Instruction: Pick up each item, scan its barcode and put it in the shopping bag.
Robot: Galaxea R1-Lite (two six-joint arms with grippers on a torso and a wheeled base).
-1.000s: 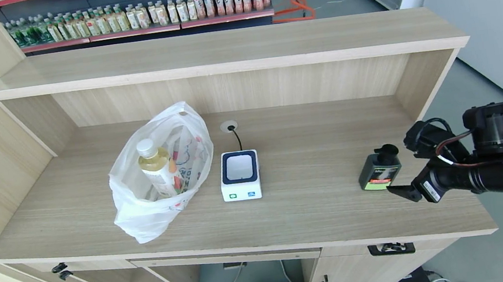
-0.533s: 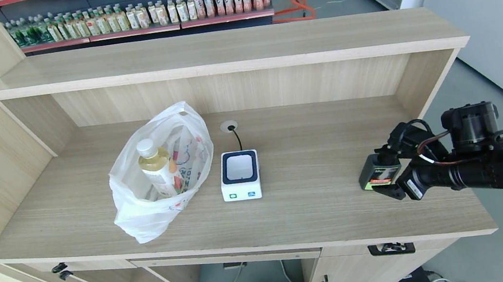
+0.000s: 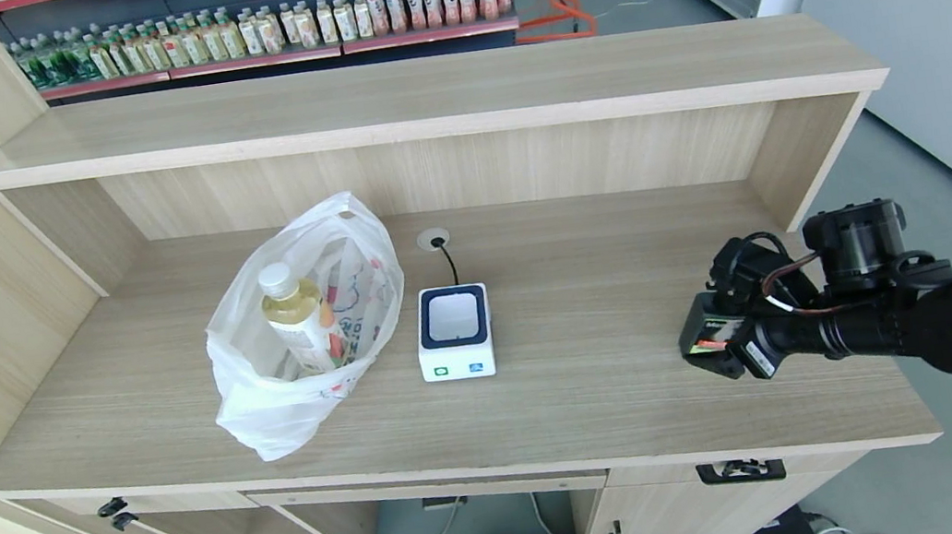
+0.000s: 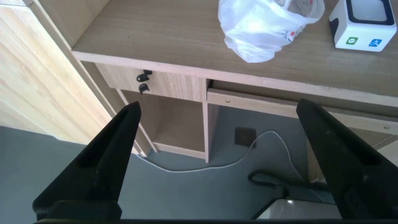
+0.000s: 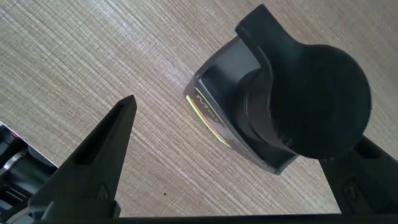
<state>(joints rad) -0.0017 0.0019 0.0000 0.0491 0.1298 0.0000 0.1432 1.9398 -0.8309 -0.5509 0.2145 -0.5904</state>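
A dark grey pump bottle (image 3: 707, 335) with a black pump head stands upright near the counter's right end. My right gripper (image 3: 719, 318) is open, one finger on each side of it. In the right wrist view the pump bottle (image 5: 227, 87) sits between the spread fingers (image 5: 99, 162) of the right gripper (image 5: 245, 134). A white shopping bag (image 3: 271, 398) stands open at the left with a tea bottle (image 3: 298, 325) and a packet inside. The white scanner (image 3: 454, 330) sits just right of the bag. My left gripper (image 4: 219, 109) hangs open and holds nothing, in front of the counter and above its top.
The counter (image 3: 597, 399) has a raised back wall and top shelf. A cable runs from the scanner to a hole (image 3: 433, 238). The left wrist view shows the bag (image 4: 267, 28), the scanner (image 4: 364, 25) and the drawer front (image 4: 261, 102) with open cupboard space below it.
My right gripper has moved left along the counter, and its fingers now straddle the pump bottle. The bottle, bag and scanner have stayed in place.
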